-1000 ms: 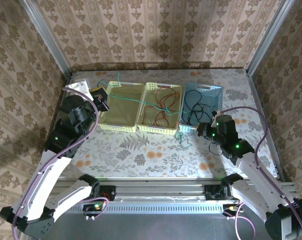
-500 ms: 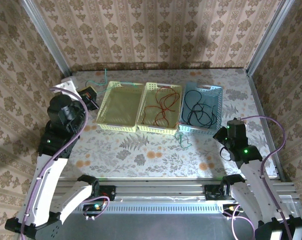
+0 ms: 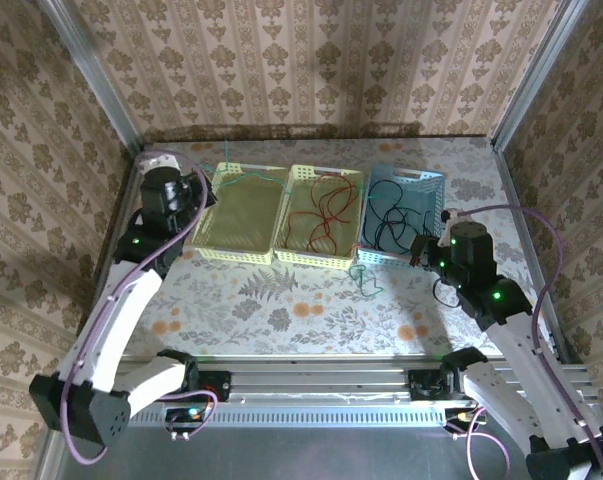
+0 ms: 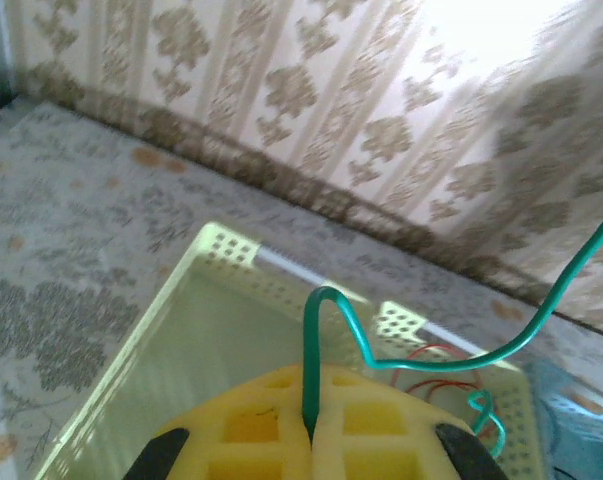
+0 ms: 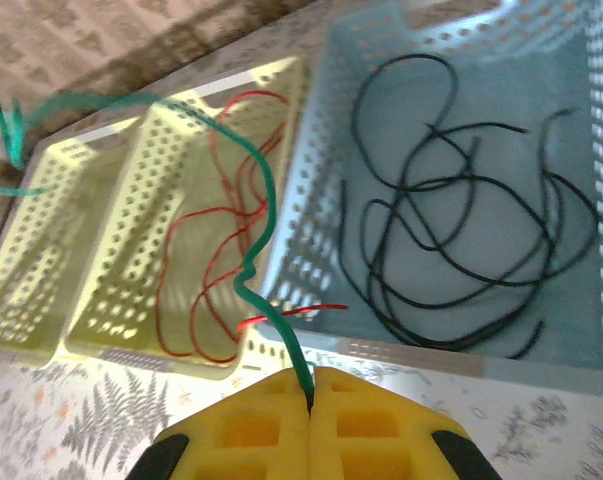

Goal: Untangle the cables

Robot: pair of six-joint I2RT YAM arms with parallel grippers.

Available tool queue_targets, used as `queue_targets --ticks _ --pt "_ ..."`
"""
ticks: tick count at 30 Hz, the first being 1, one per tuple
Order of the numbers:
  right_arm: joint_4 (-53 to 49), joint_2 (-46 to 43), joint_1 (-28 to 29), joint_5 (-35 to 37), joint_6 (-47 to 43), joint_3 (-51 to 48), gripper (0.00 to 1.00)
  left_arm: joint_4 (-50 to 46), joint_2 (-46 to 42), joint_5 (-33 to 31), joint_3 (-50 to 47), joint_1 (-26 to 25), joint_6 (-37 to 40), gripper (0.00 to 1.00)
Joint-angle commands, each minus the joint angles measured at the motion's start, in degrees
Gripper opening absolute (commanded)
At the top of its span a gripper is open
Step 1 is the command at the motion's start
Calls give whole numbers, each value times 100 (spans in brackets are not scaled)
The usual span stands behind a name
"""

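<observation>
Spanning the baskets (image 3: 316,258) at the desk's far edge, the green cable (image 5: 269,195) was pinched by the closed left claw (image 4: 311,435) and right claw (image 5: 311,392); light, thin and springy, it probably handled best near its ends.

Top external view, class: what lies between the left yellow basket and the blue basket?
A third, cream basket holding red cables, with a green cable passing over it; the top external view shows this.
</observation>
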Motion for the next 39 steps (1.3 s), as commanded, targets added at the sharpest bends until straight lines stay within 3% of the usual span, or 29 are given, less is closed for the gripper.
queue_targets --ticks 1,7,11,20,27,31,34,39 --pt "-44 127 348 43 -347 290 0 696 447 -549 -282 30 -277 0" --pt "-165 257 611 187 -484 448 0 978 1293 -1243 -278 -126 -89 0" --pt "-243 258 646 270 -497 457 0 151 1858 -1301 154 -230 -53 0" --pt "-319 274 679 434 -521 540 1 -2276 3495 -646 1443 -279 -33 0" --pt "-503 281 791 452 -593 606 1 -2817 4193 -352 1983 -270 -118 0" --pt "-521 326 864 461 -578 598 1 -2683 4062 -259 2160 -296 -84 43" --pt "-495 384 884 437 -567 580 1 -2662 3839 -292 2367 -361 20 67" --pt "-438 533 916 337 -541 554 1 -2401 3271 -132 2473 -485 158 83"
